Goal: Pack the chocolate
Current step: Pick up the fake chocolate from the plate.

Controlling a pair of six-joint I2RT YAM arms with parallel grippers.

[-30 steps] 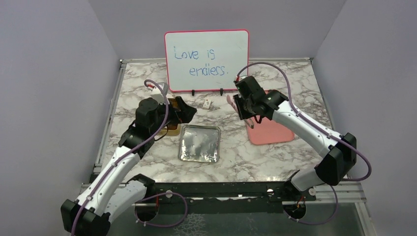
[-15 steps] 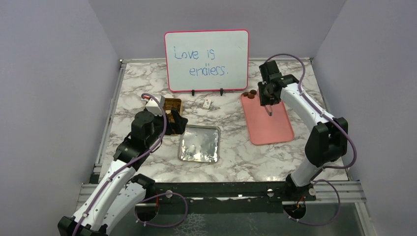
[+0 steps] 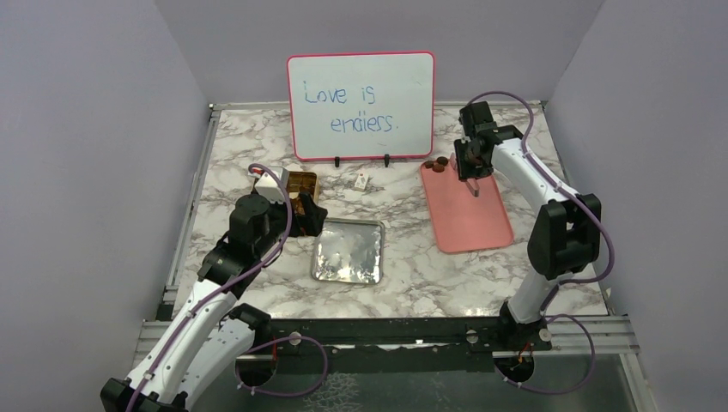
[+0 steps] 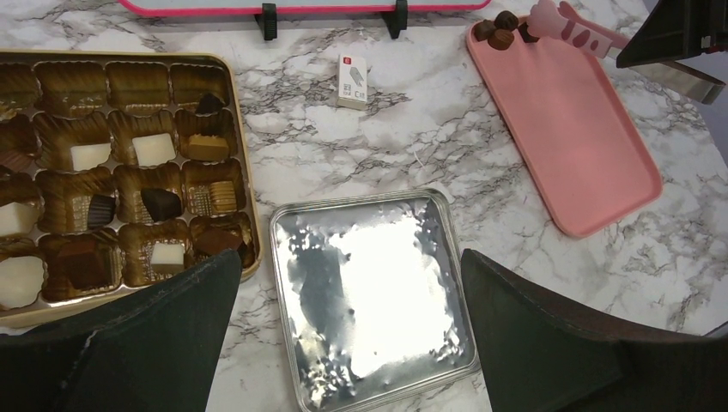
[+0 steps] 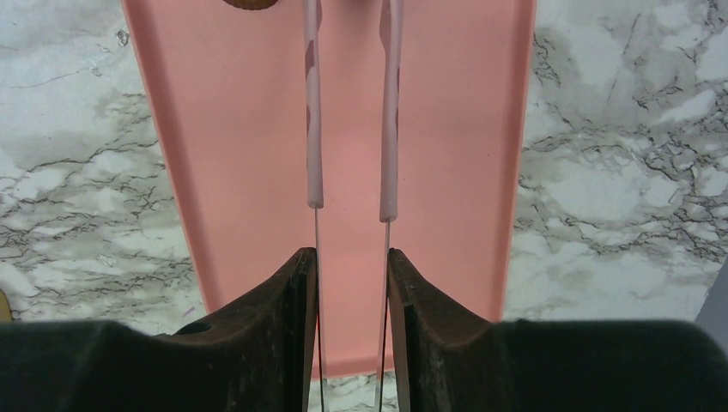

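The right gripper (image 5: 348, 279) pinched thin pink tongs (image 5: 314, 129) over the flat pink tray (image 5: 223, 172). Brown round chocolates (image 4: 496, 28) lay on it, upper right of the frame. The left gripper (image 4: 348, 270) gaped wide. Next, the tongs probably had to squeeze one.

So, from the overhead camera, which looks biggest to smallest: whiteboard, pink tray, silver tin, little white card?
1. Whiteboard, clearly largest.
2. Pink tray.
3. Silver tin, somewhat smaller than the tray.
4. White card, tiny beside the rest.
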